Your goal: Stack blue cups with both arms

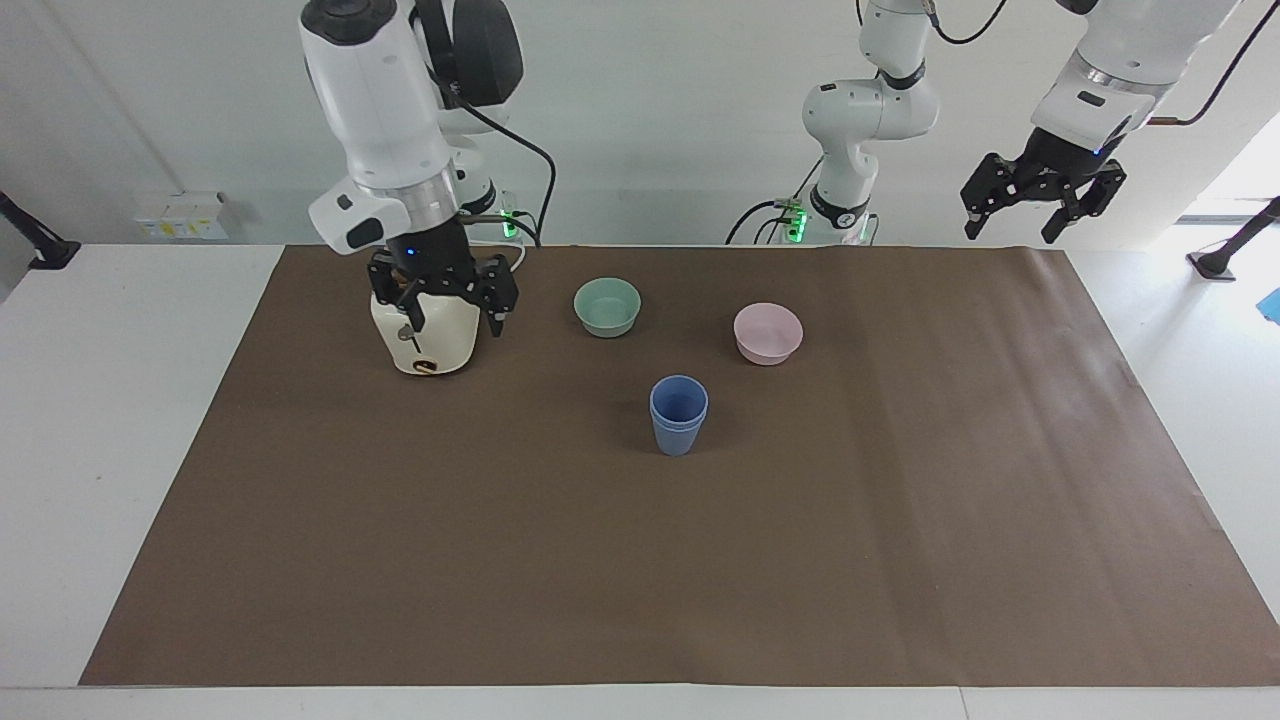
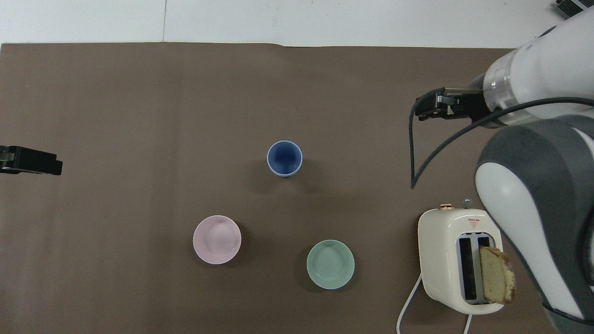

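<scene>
1. Right gripper (image 1: 446,300): up in the air beside the toaster (image 1: 425,335), fingers spread wide, nothing in them. In the overhead view, tips poke out at the right arm's end of the mat (image 1: 900,560).
2. Left gripper (image 1: 1040,200): hanging high over the mat at the left arm's end, also spread wide and empty. Looks parked, just waiting.
3. Blue cups (image 1: 679,414): already nested one inside the other, standing upright mid-mat, mouth up, long axis vertical. Two rims visible, one just above the other. Touched by neither gripper.
4. Key relation: stack sits well apart from both grippers, toward mid-table from each. Right gripper clearly the closer one, left gripper well off. By the look of it, stacking done, so probably nothing left but pulling back to rest.
5. Other stuff: green bowl (image 1: 607,306) and pink bowl (image 1: 768,333) sit nearer to the robots than the cups, both apart from them. Toaster has a slice of bread (image 2: 497,275) sticking out of one slot.
6. Writing: small red triangle label on top of the toaster (image 2: 474,223), too tiny to read. No brand readable anywhere else.
</scene>
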`<action>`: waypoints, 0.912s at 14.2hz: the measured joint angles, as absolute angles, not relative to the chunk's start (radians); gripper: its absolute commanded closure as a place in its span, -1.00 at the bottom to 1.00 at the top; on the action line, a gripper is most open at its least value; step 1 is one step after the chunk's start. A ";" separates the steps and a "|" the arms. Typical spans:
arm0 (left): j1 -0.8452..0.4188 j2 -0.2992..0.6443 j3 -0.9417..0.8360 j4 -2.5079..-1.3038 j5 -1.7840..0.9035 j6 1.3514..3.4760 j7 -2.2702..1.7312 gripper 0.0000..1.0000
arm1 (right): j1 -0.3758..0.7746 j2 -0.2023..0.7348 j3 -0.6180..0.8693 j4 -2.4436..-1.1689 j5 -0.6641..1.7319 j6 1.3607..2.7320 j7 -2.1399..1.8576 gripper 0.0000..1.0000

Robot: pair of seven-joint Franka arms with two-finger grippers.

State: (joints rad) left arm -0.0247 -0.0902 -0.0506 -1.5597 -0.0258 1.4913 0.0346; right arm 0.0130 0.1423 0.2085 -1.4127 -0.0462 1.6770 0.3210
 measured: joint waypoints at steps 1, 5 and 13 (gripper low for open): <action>-0.025 -0.090 -0.051 -1.560 -0.026 1.491 0.035 -1.00 | -0.002 0.118 0.204 -1.413 -0.047 1.645 0.295 -1.00; -0.025 -0.090 -0.051 -1.560 -0.026 1.491 0.035 -1.00 | -0.033 0.047 0.156 -1.413 -0.046 1.563 0.236 -1.00; -0.025 -0.090 -0.051 -1.560 -0.026 1.491 0.035 -1.00 | -0.043 -0.015 0.038 -1.414 -0.039 1.495 0.227 -1.00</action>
